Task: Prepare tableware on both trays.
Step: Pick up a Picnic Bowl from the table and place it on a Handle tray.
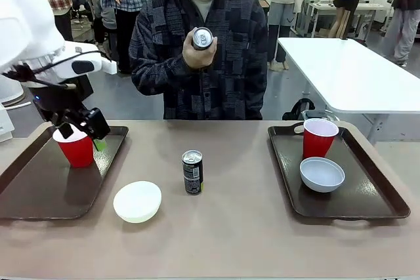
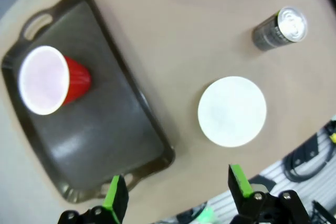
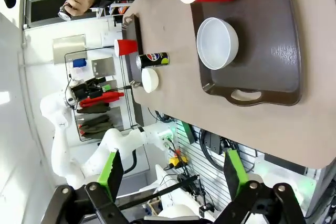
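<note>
White bowl and dark can sit on the worktop between left tray and right tray. Left tool hangs spread near a red cup; right tool is spread too.

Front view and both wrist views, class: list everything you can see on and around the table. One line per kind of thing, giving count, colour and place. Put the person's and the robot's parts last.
Trays: two, dark brown; left tray and right tray, at the table's two ends.
Cups: two, red; left cup on left tray, right cup on right tray.
Bowls: two, white; loose bowl on the table beside left tray, tray bowl on right tray.
Cans: two, dark; standing can mid-table, held can lifted.
Table: one, tan.
Person's hand: one, gripping held can.
End effectors: two, black with green pads; left end effector open near left tray, right end effector open, facing right tray.
</note>
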`<state>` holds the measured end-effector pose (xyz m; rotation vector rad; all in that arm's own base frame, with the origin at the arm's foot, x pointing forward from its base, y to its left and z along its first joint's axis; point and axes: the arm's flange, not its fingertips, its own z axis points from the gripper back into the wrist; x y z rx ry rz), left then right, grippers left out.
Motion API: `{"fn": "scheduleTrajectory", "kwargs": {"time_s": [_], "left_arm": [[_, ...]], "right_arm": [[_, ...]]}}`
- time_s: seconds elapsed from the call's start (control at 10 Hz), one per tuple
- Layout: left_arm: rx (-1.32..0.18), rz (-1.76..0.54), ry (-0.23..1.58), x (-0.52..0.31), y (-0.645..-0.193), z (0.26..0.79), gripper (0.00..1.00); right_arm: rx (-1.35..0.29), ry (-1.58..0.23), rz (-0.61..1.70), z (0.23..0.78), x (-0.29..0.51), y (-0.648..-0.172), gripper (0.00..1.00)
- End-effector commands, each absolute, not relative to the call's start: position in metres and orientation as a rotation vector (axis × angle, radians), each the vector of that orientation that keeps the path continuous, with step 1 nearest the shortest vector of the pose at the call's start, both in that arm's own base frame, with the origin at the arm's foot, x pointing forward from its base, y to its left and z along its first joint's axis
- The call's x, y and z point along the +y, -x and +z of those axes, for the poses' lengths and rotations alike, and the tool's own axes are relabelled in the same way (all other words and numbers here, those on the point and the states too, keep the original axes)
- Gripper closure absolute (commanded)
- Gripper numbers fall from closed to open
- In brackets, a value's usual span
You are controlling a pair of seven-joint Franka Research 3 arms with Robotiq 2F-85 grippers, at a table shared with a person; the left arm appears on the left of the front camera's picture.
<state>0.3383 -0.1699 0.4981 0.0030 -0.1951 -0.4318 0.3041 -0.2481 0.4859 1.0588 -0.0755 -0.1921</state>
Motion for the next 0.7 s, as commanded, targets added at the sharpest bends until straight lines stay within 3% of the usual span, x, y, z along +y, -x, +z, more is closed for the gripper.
{"fn": "scheduleTrajectory", "kwargs": {"time_s": [0.0,0.3,0.6], "left_arm": [[-0.232,-0.380,-0.006,-0.188,-0.339,0.477,0.00],[-0.249,-0.360,-0.033,-0.201,-0.344,0.446,0.00],[-0.229,-0.387,-0.004,-0.194,-0.342,0.457,0.00]], "right_arm": [[-0.078,-1.071,-0.186,0.489,-0.248,-0.299,0.00],[-0.078,-1.071,-0.186,0.489,-0.248,-0.299,0.00],[-0.078,-1.071,-0.186,0.489,-0.248,-0.299,0.00]]}}
